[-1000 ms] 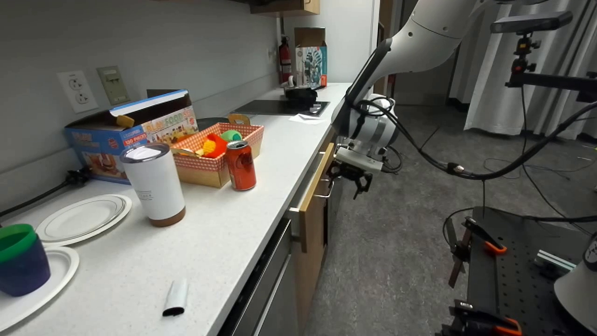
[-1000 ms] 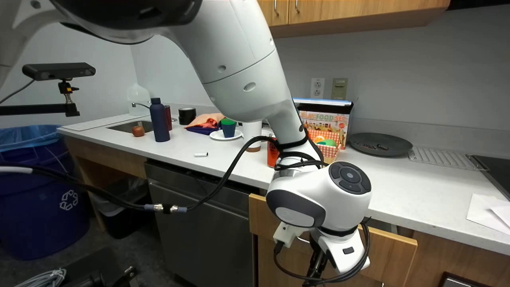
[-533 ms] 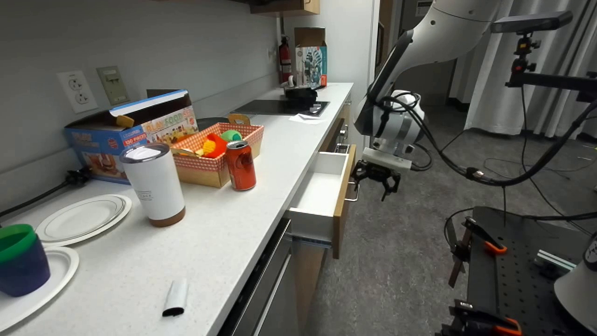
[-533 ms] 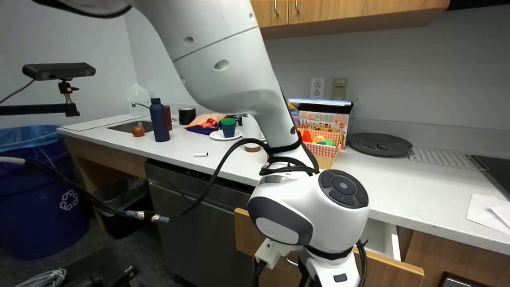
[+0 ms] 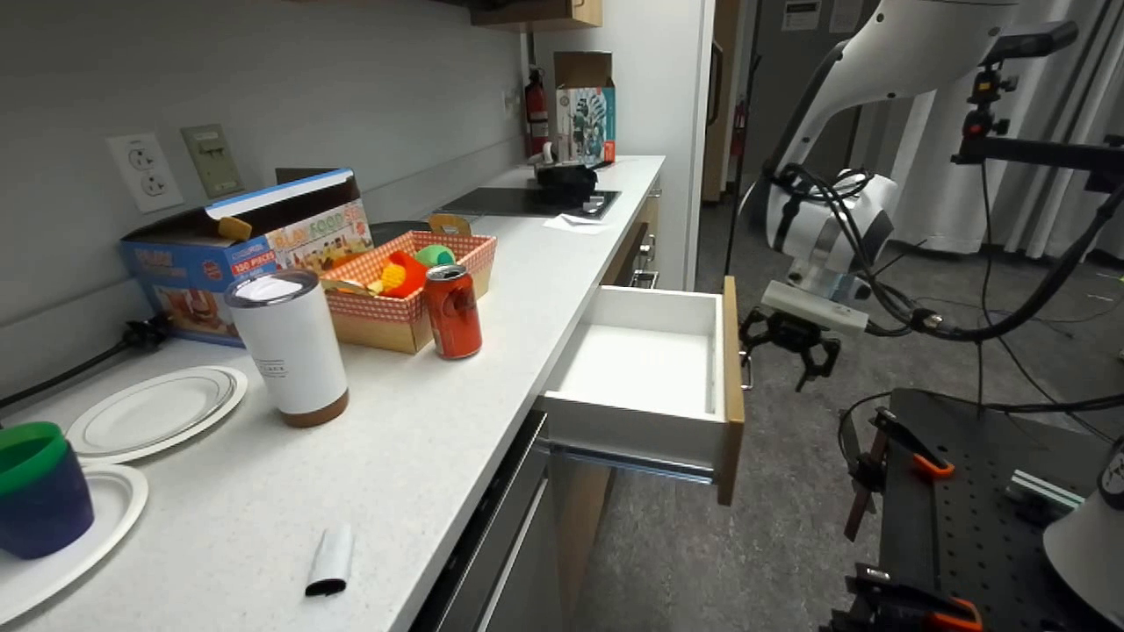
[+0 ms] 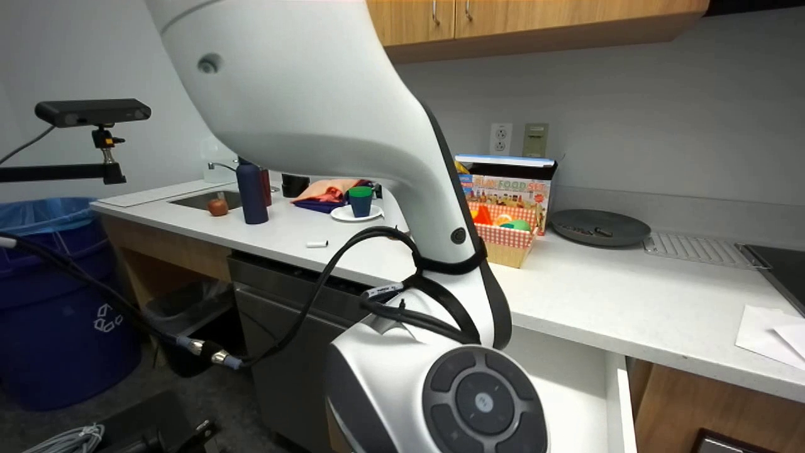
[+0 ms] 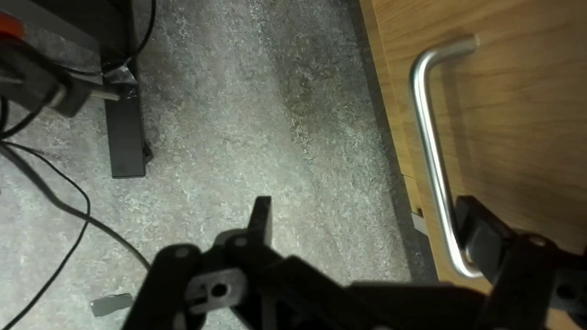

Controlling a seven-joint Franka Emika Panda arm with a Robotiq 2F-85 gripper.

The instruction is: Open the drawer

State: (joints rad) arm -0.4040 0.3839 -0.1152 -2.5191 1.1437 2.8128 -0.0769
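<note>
The drawer (image 5: 731,395) has a tan wood front and a white inner box, and stands far out from under the counter in an exterior view. Its white side also shows in an exterior view (image 6: 619,402), where the arm hides most of the front. In the wrist view its front (image 7: 527,114) carries a silver bar handle (image 7: 431,133). My gripper (image 7: 365,200) has its fingers wide apart. The right-hand finger sits behind the handle, between bar and front; the other is over the floor. The gripper (image 5: 774,372) shows beside the drawer front in an exterior view.
The counter (image 5: 421,456) bears a soda can (image 5: 453,312), a white tumbler (image 5: 290,347) and a checkered basket (image 5: 479,254). A black perforated table (image 5: 975,527) with clamps stands across the floor. Cables hang from the arm.
The drawer has slid from slightly open to far out, away from the counter. My gripper has moved outward along with it, still at the handle.
</note>
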